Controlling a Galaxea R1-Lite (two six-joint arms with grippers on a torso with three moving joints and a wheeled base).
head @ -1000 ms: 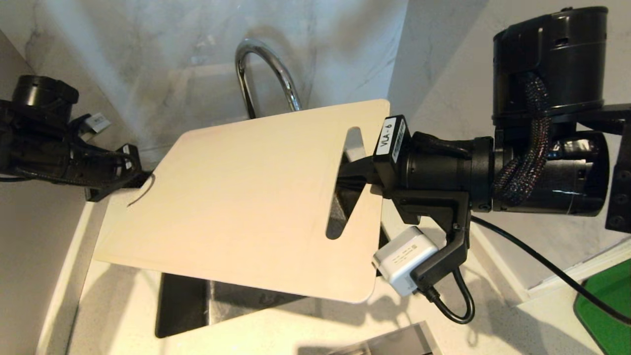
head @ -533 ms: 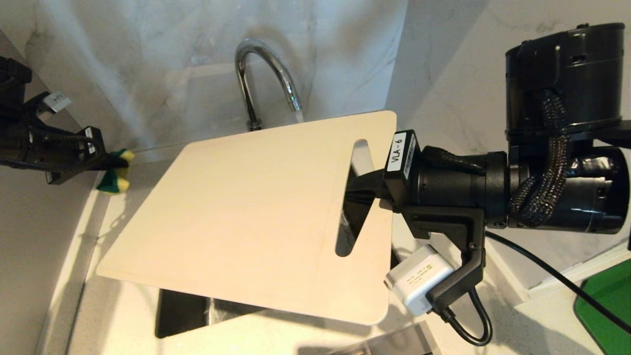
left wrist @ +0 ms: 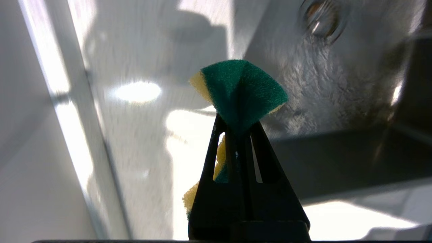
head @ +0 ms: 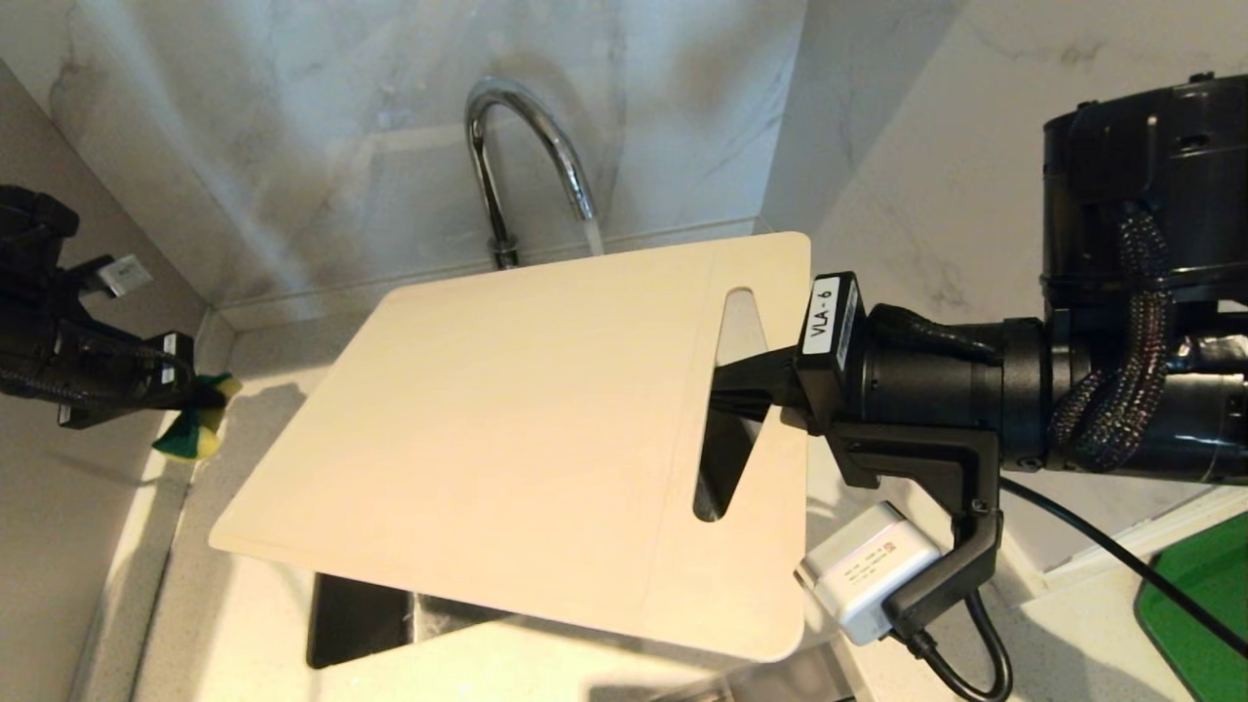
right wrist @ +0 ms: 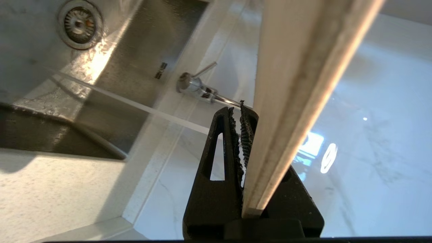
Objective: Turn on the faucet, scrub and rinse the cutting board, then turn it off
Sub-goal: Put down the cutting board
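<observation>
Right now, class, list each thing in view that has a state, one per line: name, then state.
faucet: running, water streaming from the spout.
cutting board: lifted over the sink, tilted.
sponge: pinched and folded.
left gripper: shut on the sponge.
right gripper: shut on the board's handle edge.
sink: wet.

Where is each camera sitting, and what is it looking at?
Head view: on the robot's head, looking down at the board, faucet and sink; both arms show, left gripper with the sponge, right gripper gripping the board.
Left wrist view: behind the left fingers, facing the sponge and sink drain.
Right wrist view: behind the right fingers, facing the board's edge, faucet base and running water.
Shared: both wrist views show the drain.
</observation>
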